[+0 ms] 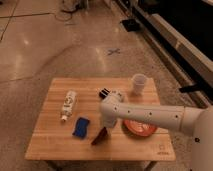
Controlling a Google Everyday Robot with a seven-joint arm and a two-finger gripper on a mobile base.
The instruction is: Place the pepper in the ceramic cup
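The pepper point(98, 137) is a small dark-red shape lying on the wooden table point(60, 150), just right of the blue sponge. My gripper point(104, 130) points down from the white arm point(150, 116) and sits right at the pepper's upper end; whether it holds the pepper cannot be seen. The white ceramic cup point(139, 83) stands upright at the table's far right, well away from the gripper.
A blue sponge point(80, 127) lies left of the pepper. A white bottle point(68, 105) lies on its side at the left. A black bar point(104, 93) lies at the back centre. A red-orange bowl point(139, 128) sits under the arm at the right.
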